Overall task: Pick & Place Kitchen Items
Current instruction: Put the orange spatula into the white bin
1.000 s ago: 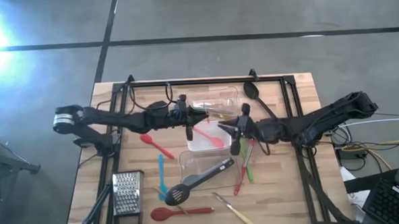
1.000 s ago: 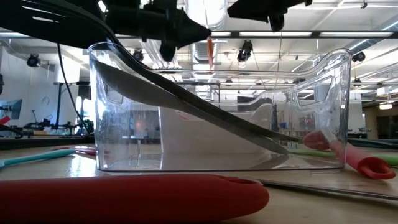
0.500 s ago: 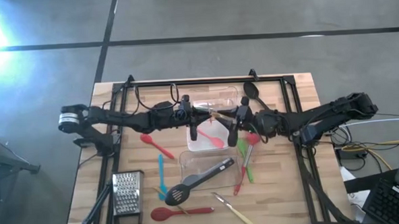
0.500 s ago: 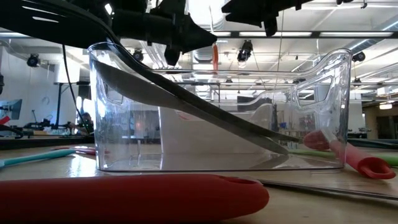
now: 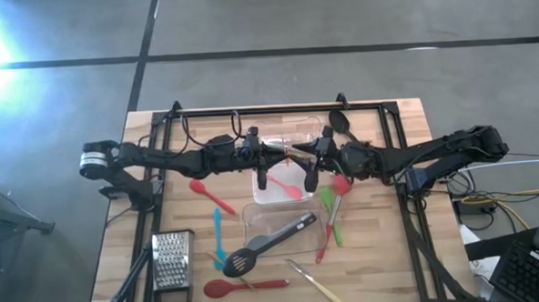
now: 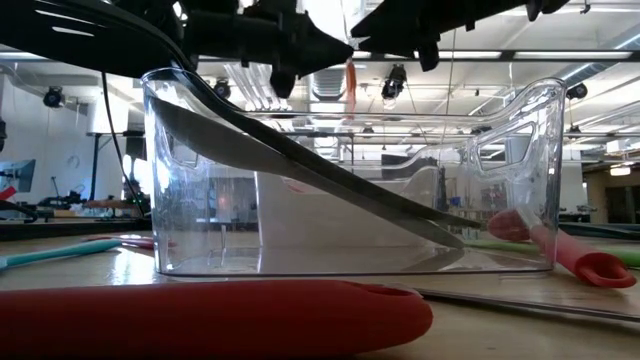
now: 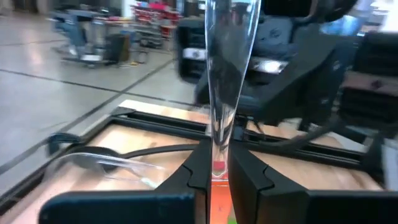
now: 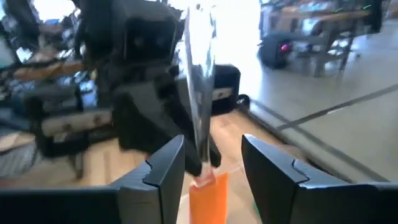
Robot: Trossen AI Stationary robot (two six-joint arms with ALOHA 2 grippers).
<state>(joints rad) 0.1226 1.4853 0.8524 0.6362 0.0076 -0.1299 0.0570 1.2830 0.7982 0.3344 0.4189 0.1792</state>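
Observation:
An orange-handled tool with a shiny metal blade (image 5: 294, 155) hangs in the air over the tubs at the table's middle. In the low view its orange handle (image 6: 350, 80) points down between the two arms. My left gripper (image 7: 216, 168) comes in from the table's left and is shut on it. My right gripper (image 8: 211, 155) faces it from the right, open. Its fingers stand on either side of the top of the orange handle (image 8: 208, 193) without touching. My left gripper pinches the tool between its two fingers where the metal blade (image 7: 217, 158) meets the orange handle. The fingers come in level from the table's left and lie across the tool. The tool is lifted clear and stands roughly upright, blade up and handle down.
Below the grippers sits a white tub (image 5: 273, 194) with a red spoon. Nearer is a tub (image 5: 254, 215) with a black slotted spoon leaning on its rim (image 6: 300, 160). A third tub (image 5: 296, 130) sits farther back. A steel grater (image 5: 172, 264) and red (image 5: 243, 286), teal (image 5: 218, 235) and green (image 5: 330, 212) utensils lie around.
Both grippers have closed in on each other above the tubs. The right gripper moved toward the table's far side until its fingers flank the tool. The left gripper carried the orange-handled tool a little toward the right. The tool stayed upright in the hold.

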